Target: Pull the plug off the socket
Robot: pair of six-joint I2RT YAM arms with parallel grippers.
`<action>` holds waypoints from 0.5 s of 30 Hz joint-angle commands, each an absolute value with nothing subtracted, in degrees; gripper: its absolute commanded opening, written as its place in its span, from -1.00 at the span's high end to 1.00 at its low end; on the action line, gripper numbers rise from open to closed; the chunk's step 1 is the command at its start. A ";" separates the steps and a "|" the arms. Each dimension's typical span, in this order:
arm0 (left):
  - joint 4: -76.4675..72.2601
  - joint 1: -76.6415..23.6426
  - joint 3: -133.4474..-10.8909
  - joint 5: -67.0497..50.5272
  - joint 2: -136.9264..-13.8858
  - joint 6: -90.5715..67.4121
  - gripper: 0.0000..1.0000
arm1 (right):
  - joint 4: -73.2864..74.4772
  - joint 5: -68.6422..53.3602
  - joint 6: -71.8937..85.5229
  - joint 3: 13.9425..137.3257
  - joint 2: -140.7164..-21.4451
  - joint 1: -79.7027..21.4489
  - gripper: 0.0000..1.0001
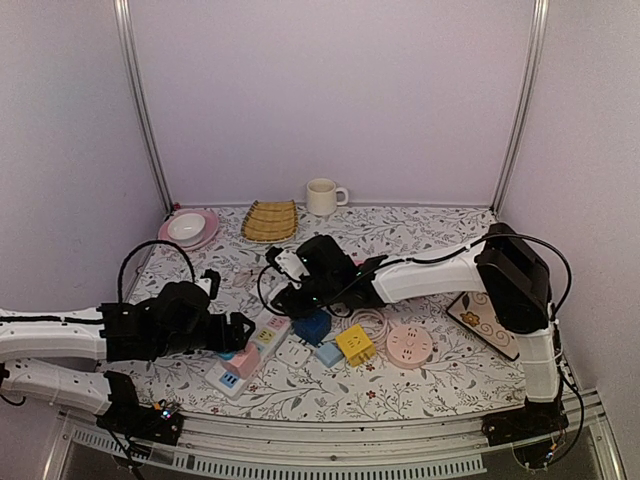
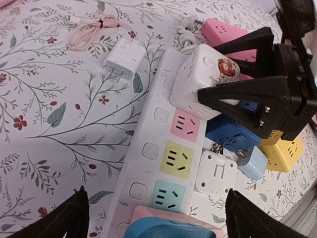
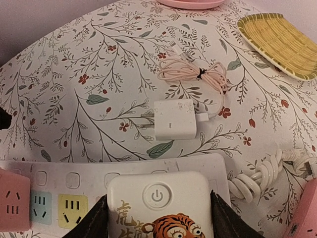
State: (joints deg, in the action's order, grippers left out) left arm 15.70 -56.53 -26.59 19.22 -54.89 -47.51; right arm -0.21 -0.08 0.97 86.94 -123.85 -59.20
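- The left gripper (image 2: 156,192) sits low at the left of the overhead view. Its jaws are spread wide with nothing between them, and its black fingers (image 2: 64,218) fill the bottom corners of its wrist view.
- Under it a long white power strip with pink, yellow and mint sockets (image 2: 148,148) runs diagonally over the floral-print tablecloth (image 1: 420,235), in the lower centre of the overhead view.
- A royal-blue adapter block (image 2: 233,134) and a yellow cube adapter (image 2: 285,153) lie just beside the strip, at the right of the left wrist view.
- The white cube plug with a tiger sticker and a round power button (image 2: 195,69) is seated on the strip's far end. It shows upper right of centre in the left wrist view and at bottom centre in the right wrist view.
- The right gripper (image 3: 157,198) reaches in from the right. Its jaws are narrowed onto the cube, with its own black fingers pressed to two opposite sides.
- Above the strip in the right wrist view lie a small white charger block (image 3: 173,120) and a coiled pink cable (image 3: 195,72), just beside each other.
- Along the far edge, from upper left toward centre, are a pink plate (image 1: 205,237) holding a white bowl (image 1: 186,227), a yellow woven tray (image 1: 271,220) and a white mug (image 1: 322,196).
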 commanded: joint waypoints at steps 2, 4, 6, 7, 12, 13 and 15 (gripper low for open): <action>16.00 -57.38 -29.88 21.80 -56.97 -44.46 -0.92 | 5.04 7.32 5.93 86.45 -121.32 -59.50 0.32; 16.20 -57.30 -31.42 22.40 -58.04 -42.81 -0.92 | 5.95 8.71 7.37 85.52 -119.76 -59.65 0.36; 16.79 -57.20 -33.49 23.44 -59.73 -41.21 -0.93 | 6.00 9.54 8.20 84.11 -118.42 -59.86 0.36; 17.21 -56.88 -34.67 24.14 -60.75 -40.57 -0.93 | 5.98 9.84 8.40 83.63 -117.93 -60.08 0.36; 15.75 -49.85 -37.79 16.12 -67.02 -35.97 -0.85 | 5.67 10.61 8.31 82.89 -117.77 -60.25 0.36; 14.75 -48.02 -37.75 13.23 -67.99 -35.13 -0.82 | 5.59 10.37 8.33 82.88 -117.84 -60.28 0.36; 12.92 -44.44 -37.60 8.29 -69.86 -33.54 -0.79 | 5.34 9.59 8.30 82.89 -117.78 -60.20 0.36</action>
